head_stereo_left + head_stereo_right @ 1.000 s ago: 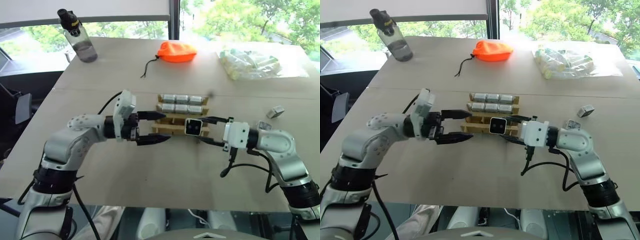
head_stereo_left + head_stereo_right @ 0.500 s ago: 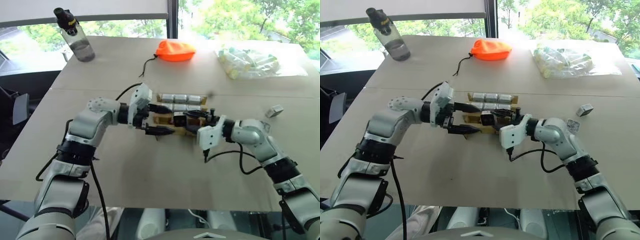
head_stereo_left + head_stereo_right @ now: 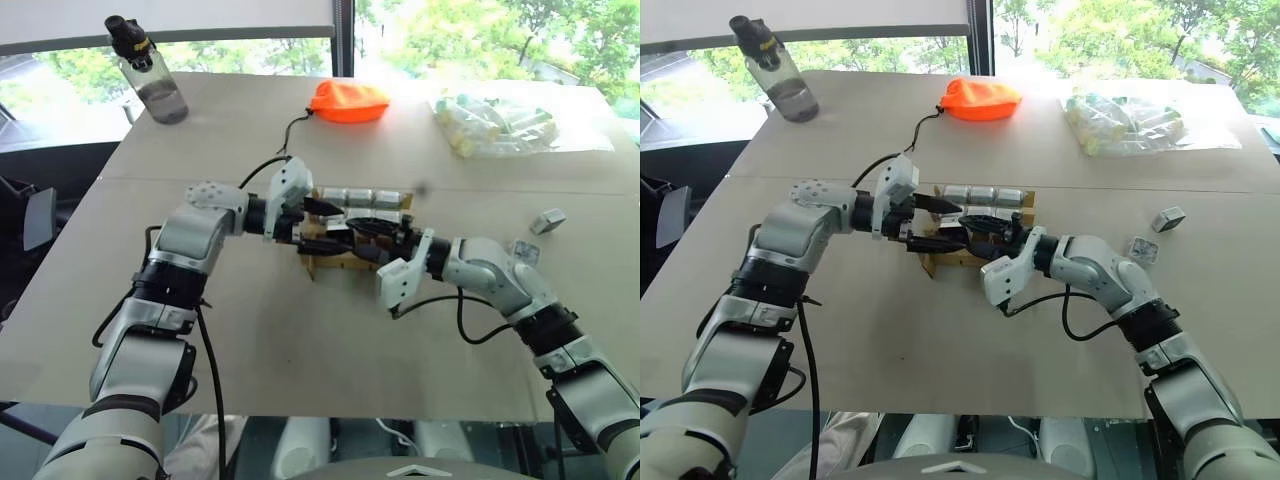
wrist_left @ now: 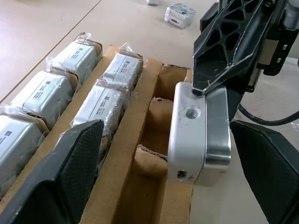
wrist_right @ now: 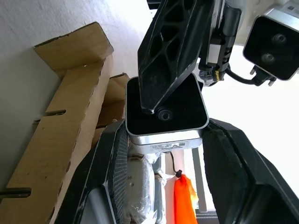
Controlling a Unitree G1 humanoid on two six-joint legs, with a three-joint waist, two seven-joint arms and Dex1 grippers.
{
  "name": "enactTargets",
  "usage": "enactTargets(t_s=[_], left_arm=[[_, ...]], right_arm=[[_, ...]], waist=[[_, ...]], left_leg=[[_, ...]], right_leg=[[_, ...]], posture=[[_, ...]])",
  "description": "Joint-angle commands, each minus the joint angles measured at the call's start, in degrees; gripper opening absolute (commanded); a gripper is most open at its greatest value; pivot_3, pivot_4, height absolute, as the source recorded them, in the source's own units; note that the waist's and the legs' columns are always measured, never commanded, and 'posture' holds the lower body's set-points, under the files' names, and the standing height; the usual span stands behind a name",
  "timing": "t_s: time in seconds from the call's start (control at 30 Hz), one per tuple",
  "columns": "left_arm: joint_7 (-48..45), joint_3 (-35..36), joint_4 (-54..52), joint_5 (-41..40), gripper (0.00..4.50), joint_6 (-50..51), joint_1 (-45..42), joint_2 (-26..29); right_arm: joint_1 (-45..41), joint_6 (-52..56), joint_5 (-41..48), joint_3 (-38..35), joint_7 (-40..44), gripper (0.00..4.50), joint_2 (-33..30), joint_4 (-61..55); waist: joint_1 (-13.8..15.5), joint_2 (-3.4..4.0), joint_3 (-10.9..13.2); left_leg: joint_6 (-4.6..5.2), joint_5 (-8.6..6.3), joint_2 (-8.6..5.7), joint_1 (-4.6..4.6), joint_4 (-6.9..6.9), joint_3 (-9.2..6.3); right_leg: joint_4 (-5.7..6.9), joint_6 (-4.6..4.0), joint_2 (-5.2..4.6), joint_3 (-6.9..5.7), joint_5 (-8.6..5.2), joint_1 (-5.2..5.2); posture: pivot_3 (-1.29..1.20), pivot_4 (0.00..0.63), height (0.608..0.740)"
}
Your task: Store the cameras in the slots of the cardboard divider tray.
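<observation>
My right gripper (image 5: 163, 140) pinches a camera (image 4: 200, 133) just over the near row of the tray (image 4: 140, 140), at an empty slot. My left gripper (image 4: 173, 177) is spread wide beside it. Wrapped cameras (image 4: 100, 100) fill both far rows.

Both arms meet mid-scene, end effectors facing each other.
Left end effector (image 3: 325, 222) spread wide, angled slightly down toward the right; right end effector (image 5: 161, 140) level, clamped, pointing left.
</observation>
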Motion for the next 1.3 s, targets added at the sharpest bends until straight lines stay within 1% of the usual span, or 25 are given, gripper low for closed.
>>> enactTargets(t_s=[0.03, 0.1, 0.13, 0.17, 0.2, 0.23, 0.33, 0.47, 0.57, 0.6, 0.63, 0.77, 0.87, 0.97, 1.03, 1.13, 1.2, 1.3], left_arm=[[-1.1, 1.0, -0.4, -0.3, 4.25, -0.3, -1.3, -0.3], [-1.7, 1.0, -0.6, -0.4, 3.65, -0.1, -1.3, -0.2], [-2.0, 1.1, -0.7, -0.5, 3.24, 0.0, -1.3, -0.2], [-2.6, 1.1, -0.9, -0.7, 2.78, 0.2, -1.4, -0.1], [-3.0, 1.2, -0.9, -0.9, 2.14, 0.3, -1.4, -0.1], [-3.8, 1.0, -1.2, -0.9, 2.01, 0.2, -1.4, 0.2], [-5.3, 0.7, -1.6, -0.8, 0.80, 0.5, -1.4, 0.3], [-6.7, 0.4, -1.4, -0.7, 0.77, 1.0, -2.0, 0.1], [-7.9, 0.0, -0.5, 0.1, 0.77, 0.1, -2.6, 0.2], [-8.0, 0.0, -0.1, 0.3, 0.77, -0.1, -2.7, 0.1], [-8.1, 0.1, 0.5, 0.6, 0.77, -0.6, -3.1, -0.1], [-9.2, 0.9, 3.1, 0.8, 0.77, -2.7, -4.8, -0.2], [-9.7, 1.0, 5.0, 1.7, 0.77, -5.6, -5.4, 0.0], [-11.2, 0.6, 6.4, 3.0, 0.77, -9.3, -5.6, 0.6], [-11.6, 1.0, 7.5, 3.4, 0.77, -11.3, -5.8, 0.6], [-12.0, 1.1, 9.4, 4.5, 0.77, -15.6, -6.0, 0.4], [-12.2, 0.6, 12.5, 6.3, 0.77, -20.8, -6.2, 0.4], [-12.5, 0.5, 16.9, 7.9, 0.77, -26.5, -6.6, -0.8]], right_arm=[[-1.5, -1.3, 0.1, 0.1, -1.5, 1.73, -0.2, -0.9], [-1.4, -1.4, 0.0, 0.2, -1.6, 1.73, -0.3, -0.7], [-1.4, -1.5, -0.1, 0.3, -1.6, 1.73, -0.4, -0.6], [-1.4, -1.5, -0.2, 0.4, -1.6, 1.73, -0.5, -0.4], [-1.4, -1.5, -0.2, 0.5, -1.6, 1.73, -0.5, -0.3], [-1.5, -1.6, -0.4, 0.6, -1.6, 1.73, -0.6, -0.2], [-1.6, -2.1, -0.9, 1.2, -1.5, 1.73, -0.8, 0.1], [-0.9, -2.4, -0.6, 2.1, -0.4, 1.73, -1.3, 0.4], [0.3, -0.7, 2.8, 2.3, 2.4, 1.73, -1.4, -0.4], [0.8, 0.1, 3.9, 2.2, 3.2, 2.78, -1.4, -0.9], [1.8, 1.6, 7.6, 1.9, 4.8, 3.20, -1.0, -1.4], [7.4, 8.2, 22.2, 0.2, 11.6, 4.50, -1.5, -7.3], [12.2, 13.2, 29.7, -1.3, 16.0, 4.50, -3.7, -13.5], [19.7, 21.4, 40.0, -3.3, 19.9, 4.50, -6.3, -21.2], [26.1, 30.0, 50.2, -6.0, 21.0, 4.50, -8.2, -28.3], [32.2, 38.6, 59.0, -9.4, 21.8, 4.50, -10.2, -34.9], [38.3, 41.3, 64.7, -13.7, 21.7, 4.50, -10.8, -36.9], [45.0, 42.3, 68.4, -18.7, 21.6, 4.50, -9.7, -37.0]], waist=[[-0.1, 0.00, 0.0], [-0.2, 0.00, 0.0], [-0.3, 0.00, 0.0], [-0.4, 0.00, 0.0], [-0.5, 0.00, 0.0], [-0.6, 0.00, 0.0], [-1.0, 0.00, 0.0], [-1.1, 0.00, 0.0], [-1.1, 0.00, 0.0], [-1.0, 0.00, 0.0], [-1.0, -0.02, 0.0], [-1.0, -0.11, -0.1], [-1.0, -0.10, 0.0], [-0.8, -0.14, 0.0], [-0.6, -0.14, 0.0], [-0.2, -0.16, 0.0], [0.2, -0.18, 0.0], [0.5, -0.20, -0.1]], left_leg=[[0.00, 0.00, 0.00, 0.00, 0.00, 0.00], [0.00, 0.00, 0.01, 0.00, 0.01, 0.00], [0.00, 0.00, 0.01, 0.01, 0.01, 0.00], [0.00, 0.00, 0.01, 0.00, 0.01, 0.00], [0.00, 0.00, 0.01, 0.00, 0.01, 0.00], [0.00, 0.00, 0.01, 0.00, 0.01, 0.00], [0.00, 0.00, 0.01, 0.00, 0.01, 0.00], [0.00, 0.00, 0.03, 0.02, 0.01, 0.00], [0.00, 0.00, 0.03, 0.02, 0.01, 0.00], [0.00, 0.00, 0.03, 0.01, 0.01, 0.00], [0.00, 0.00, 0.03, 0.01, 0.02, 0.00], [0.00, 0.00, 0.04, 0.02, 0.02, -0.05], [0.01, 0.00, 0.03, 0.01, 0.02, -0.04], [0.01, 0.00, 0.04, 0.01, 0.04, -0.10], [0.01, 0.00, 0.03, 0.01, 0.02, -0.22], [0.01, 0.00, 0.03, 0.00, 0.05, -0.40], [0.03, -0.01, 0.02, 0.02, 0.09, -0.39], [0.03, -0.01, -0.03, 0.05, 0.10, -0.42]], right_leg=[[0.01, 0.00, 0.00, 0.00, 0.00, 0.00], [0.02, 0.00, 0.00, 0.00, 0.00, 0.00], [0.02, 0.00, 0.00, 0.00, 0.00, 0.00], [0.02, 0.00, 0.00, 0.00, 0.00, 0.00], [0.02, 0.00, 0.00, 0.00, 0.00, 0.00], [0.01, 0.00, 0.00, 0.00, 0.00, 0.00], [0.02, 0.00, -0.01, 0.01, 0.00, 0.00], [0.04, 0.00, 0.00, 0.02, 0.00, 0.00], [0.04, 0.00, 0.00, 0.02, 0.00, 0.00], [0.04, 0.00, 0.00, 0.02, 0.00, 0.00], [0.04, 0.00, -0.01, 0.02, 0.00, 0.00], [0.04, -0.01, -0.01, -0.02, 0.01, 0.03], [0.04, -0.01, -0.02, 0.01, 0.01, 0.02], [0.05, -0.01, -0.04, 0.00, 0.01, 0.02], [0.04, -0.01, -0.03, -0.04, 0.01, 0.03], [0.05, -0.01, -0.03, -0.05, 0.01, 0.03], [0.09, -0.01, -0.04, -0.01, 0.02, 0.04], [0.10, -0.01, 0.00, -0.04, 0.02, 0.07]], posture=[[0.00, 0.150, 0.726], [0.00, 0.150, 0.726], [0.00, 0.150, 0.726], [0.00, 0.150, 0.726], [0.00, 0.150, 0.726], [0.00, 0.150, 0.726], [0.00, 0.150, 0.726], [0.00, 0.150, 0.726], [0.00, 0.150, 0.726], [0.00, 0.150, 0.726], [0.00, 0.150, 0.726], [0.00, 0.150, 0.726], [0.00, 0.150, 0.726], [0.00, 0.150, 0.726], [0.00, 0.150, 0.726], [0.00, 0.150, 0.726], [0.00, 0.150, 0.726], [0.00, 0.150, 0.726]])
